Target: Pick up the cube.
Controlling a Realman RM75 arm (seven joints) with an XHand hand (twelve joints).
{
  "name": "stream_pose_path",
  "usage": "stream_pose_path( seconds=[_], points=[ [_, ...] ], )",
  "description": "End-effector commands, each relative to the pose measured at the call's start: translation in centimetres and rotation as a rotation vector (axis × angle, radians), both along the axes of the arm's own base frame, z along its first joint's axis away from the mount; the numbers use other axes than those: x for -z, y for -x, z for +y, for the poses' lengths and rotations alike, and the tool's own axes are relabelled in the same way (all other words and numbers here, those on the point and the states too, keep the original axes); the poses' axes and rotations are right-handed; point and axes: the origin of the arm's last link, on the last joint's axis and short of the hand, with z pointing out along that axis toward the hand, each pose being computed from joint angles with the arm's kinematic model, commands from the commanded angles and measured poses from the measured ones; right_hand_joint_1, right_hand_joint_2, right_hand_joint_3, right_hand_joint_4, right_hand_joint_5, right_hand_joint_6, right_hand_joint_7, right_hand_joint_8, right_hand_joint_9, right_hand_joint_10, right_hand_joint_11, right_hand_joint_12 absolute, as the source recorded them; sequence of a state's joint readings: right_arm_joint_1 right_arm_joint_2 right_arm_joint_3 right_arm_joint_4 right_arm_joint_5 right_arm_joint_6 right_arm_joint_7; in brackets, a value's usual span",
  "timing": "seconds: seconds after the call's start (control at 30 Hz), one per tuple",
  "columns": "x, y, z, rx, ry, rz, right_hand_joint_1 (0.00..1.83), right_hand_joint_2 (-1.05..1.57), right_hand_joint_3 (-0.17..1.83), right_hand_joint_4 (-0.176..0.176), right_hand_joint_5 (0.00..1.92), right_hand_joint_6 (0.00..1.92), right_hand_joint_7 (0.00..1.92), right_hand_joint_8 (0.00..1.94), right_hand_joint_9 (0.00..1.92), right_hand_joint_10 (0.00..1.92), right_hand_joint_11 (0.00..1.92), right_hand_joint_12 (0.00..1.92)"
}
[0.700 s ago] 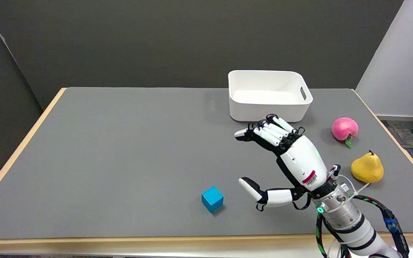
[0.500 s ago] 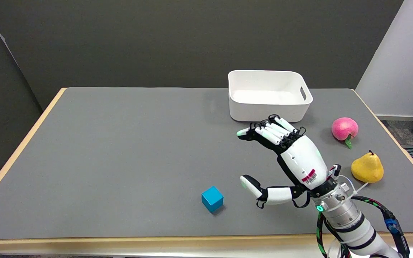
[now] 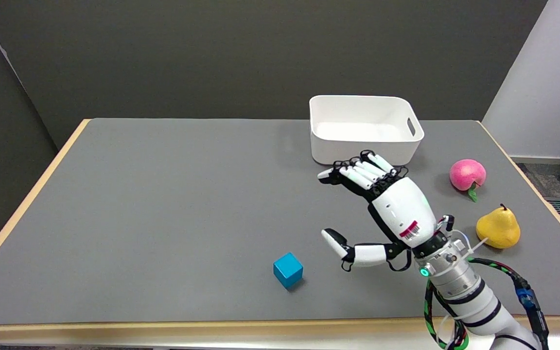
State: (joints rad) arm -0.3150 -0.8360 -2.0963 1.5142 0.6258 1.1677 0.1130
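Grey table [image 3: 163, 204] (cube [image 3: 288, 270] left of spread robot hand [image 3: 382, 209])

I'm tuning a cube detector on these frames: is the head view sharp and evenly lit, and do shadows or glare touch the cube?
Head view: sharp throughout, soft even light, no glare on the matte grey table. The small blue cube is crisp, with a short dark shadow at its lower right. The open white-and-black right hand shows no blur, and its shadow does not reach the cube.
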Motion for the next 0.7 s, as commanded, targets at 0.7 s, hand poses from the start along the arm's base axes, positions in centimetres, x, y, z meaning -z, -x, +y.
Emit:
stream_pose_path(
  seconds=[0.7],
  points=[
    [-0.1,4.1,-2.0,0.437,-0.089,0.426,0.62,0.59,0.89,0.018,0.30,0.54,0.38,0.45,0.31,0.94,0.09,1.27]
  ],
)
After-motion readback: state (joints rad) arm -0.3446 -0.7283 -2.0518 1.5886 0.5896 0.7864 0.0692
